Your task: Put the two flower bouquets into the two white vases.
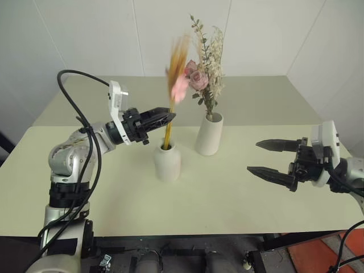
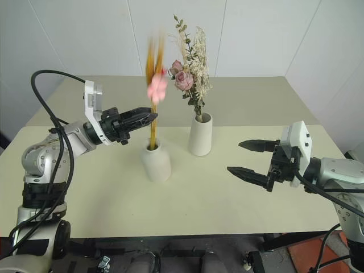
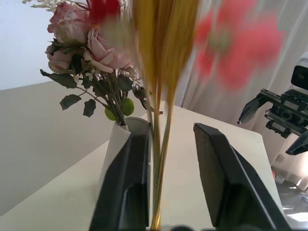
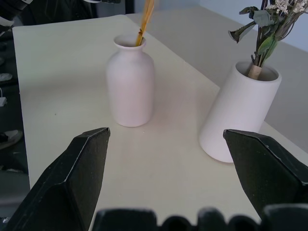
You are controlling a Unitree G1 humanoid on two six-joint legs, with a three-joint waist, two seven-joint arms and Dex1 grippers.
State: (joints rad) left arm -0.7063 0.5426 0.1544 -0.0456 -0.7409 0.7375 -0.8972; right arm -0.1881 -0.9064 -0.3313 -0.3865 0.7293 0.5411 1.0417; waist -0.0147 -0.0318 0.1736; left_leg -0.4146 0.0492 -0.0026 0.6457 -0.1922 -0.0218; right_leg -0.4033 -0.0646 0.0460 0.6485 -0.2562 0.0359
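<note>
Wheat stalks (image 1: 177,68) blur in the squat vase (image 1: 168,161), left end effector (image 1: 168,116) parted around them; right end effector (image 1: 267,158) wide.

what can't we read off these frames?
- Wheat bunch top: motion-blurred, head and left wrist views; blooms unreadable.
- Stalk ends: hidden inside squat vase.
- Left gripper contact with stalks: unclear; one finger overlaps them.
- Rose bouquet: top cut off, right wrist view.
</note>
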